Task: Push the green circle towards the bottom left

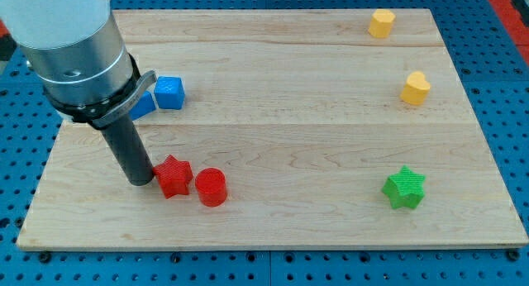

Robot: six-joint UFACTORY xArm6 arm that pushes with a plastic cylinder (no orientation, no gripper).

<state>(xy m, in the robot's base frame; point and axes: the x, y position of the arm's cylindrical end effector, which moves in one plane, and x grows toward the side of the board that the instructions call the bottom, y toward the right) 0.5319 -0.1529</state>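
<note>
No green circle shows in the camera view; the only green block is a green star (404, 188) at the lower right of the board. My tip (141, 181) rests on the board at the lower left, touching or almost touching the left side of a red star (173, 176). A red cylinder (212, 187) stands just right of the red star. The green star is far to the right of my tip. The arm's wide grey body covers the board's upper left corner and whatever lies under it.
A blue cube (169, 92) sits at the upper left, with a second blue block (143, 106) beside it, partly hidden by the arm. A yellow block (381, 23) is at the top right and a yellow heart-like block (416, 88) below it. The wooden board (289, 112) lies on a blue pegboard.
</note>
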